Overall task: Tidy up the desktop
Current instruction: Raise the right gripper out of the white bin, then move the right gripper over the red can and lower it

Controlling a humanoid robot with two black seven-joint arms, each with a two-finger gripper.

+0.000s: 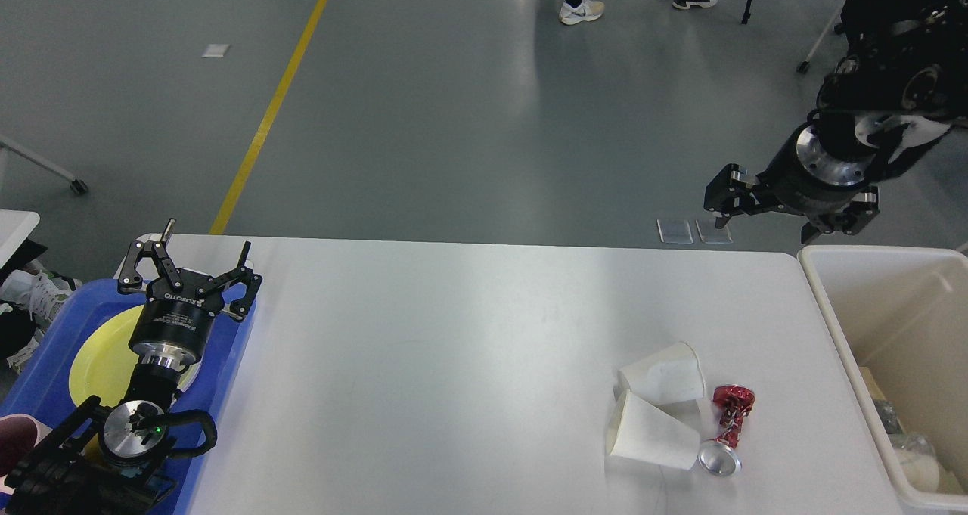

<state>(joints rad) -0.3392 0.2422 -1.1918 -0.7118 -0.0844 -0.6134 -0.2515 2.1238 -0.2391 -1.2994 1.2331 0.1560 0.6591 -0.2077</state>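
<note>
The white desktop (454, 364) holds two white paper cups lying on their sides, one (662, 379) behind the other (650, 439), touching. A crushed red can (726, 424) lies just to their right. My left gripper (193, 254) is open and empty, raised over the blue tray (231, 349) at the desktop's left end. My right gripper (786, 212) hangs high over the far right corner of the desktop, next to the cream bin, with its fingers spread and nothing in them. It is well behind and above the cups and can.
A yellow plate (94, 360) lies in the blue tray under my left arm. The cream plastic bin (828, 326) stands against the desktop's right edge with some trash (911, 454) inside. People's feet (581, 10) show on the grey floor beyond.
</note>
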